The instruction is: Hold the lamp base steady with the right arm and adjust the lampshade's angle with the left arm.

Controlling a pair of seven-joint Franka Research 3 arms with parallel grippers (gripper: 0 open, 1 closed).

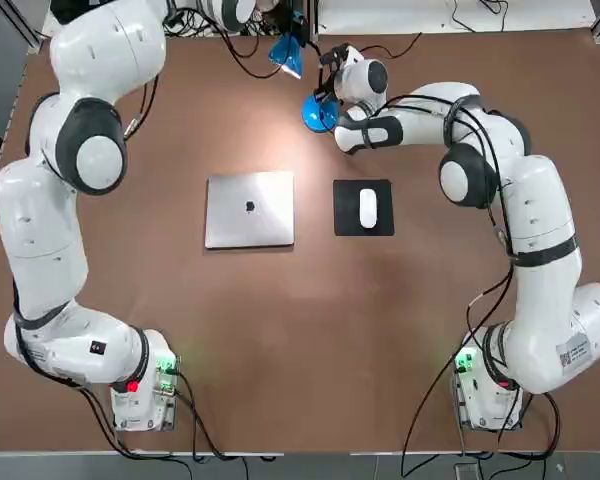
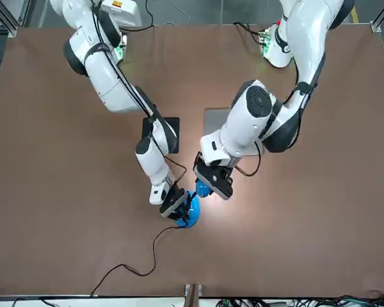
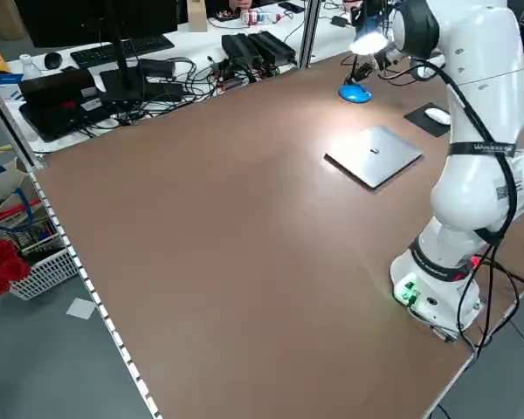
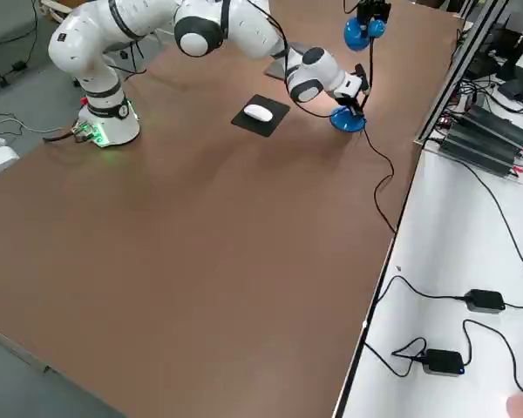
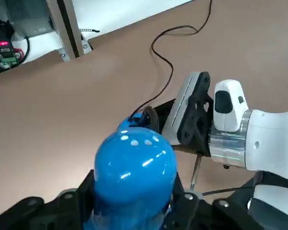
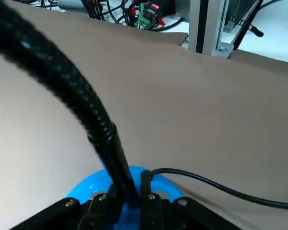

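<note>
At the top centre of the overhead view, the right gripper (image 6: pixel 127 211) is clamped on the lamp base (image 1: pixel 318 112) at its stem. Just above it, the left gripper (image 5: pixel 129 213) is closed around the lampshade (image 5: pixel 134 167).

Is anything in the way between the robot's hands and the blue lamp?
Nothing visible is. The left hand is already closed around the lampshade, and the right hand is clamped on the lamp base where the stem meets it. The mouse sits well apart.

We reached both arms far across the table. Our right gripper (image 2: pixel 177 208) pinched the lamp base (image 1: pixel 318 112), and our left gripper (image 2: pixel 212 180) squeezed the lampshade (image 5: pixel 134 167).
</note>
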